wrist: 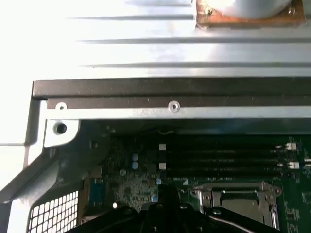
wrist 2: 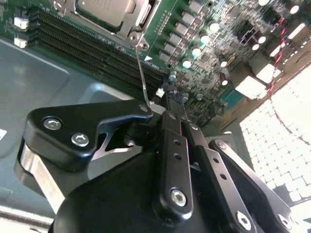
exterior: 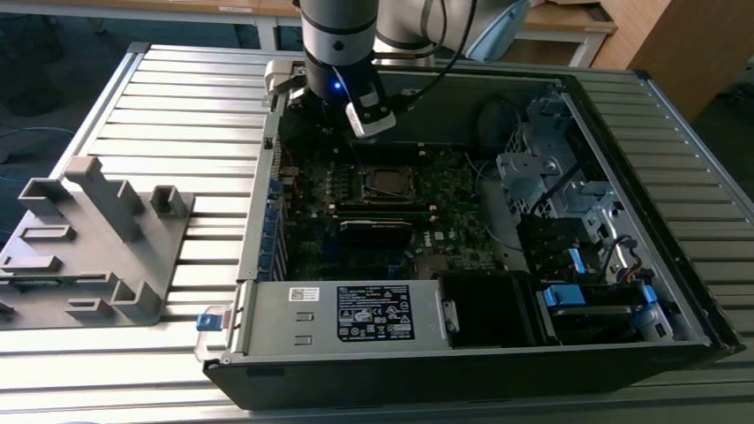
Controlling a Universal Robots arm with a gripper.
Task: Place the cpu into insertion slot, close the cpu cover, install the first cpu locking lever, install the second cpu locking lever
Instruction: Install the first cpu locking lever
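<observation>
The cpu (wrist 2: 104, 9) lies flat in the insertion slot on the motherboard, its dull metal face showing through the window of the cpu cover (wrist 2: 145, 14), which is folded down over it. The slot itself is mostly hidden beneath them. A thin wire locking lever (wrist 2: 141, 73) rises from the socket's corner toward my gripper (wrist 2: 170, 104). The gripper's fingers are shut together, and the lever's free end rests against the side of the fingertips, not between them. In the exterior view the gripper (exterior: 353, 132) hangs inside the open computer case just behind the cpu (exterior: 387, 181). The first wrist view shows the covered cpu (wrist: 240, 196).
Black memory slots (wrist 2: 87, 43) run beside the socket. The case's metal wall (wrist: 170, 92) stands close behind the gripper. A labelled silver power-supply box (exterior: 353, 314) fills the case's front, with drive bays (exterior: 554, 185) at the exterior view's right. A grey fixture (exterior: 94, 238) stands outside the case.
</observation>
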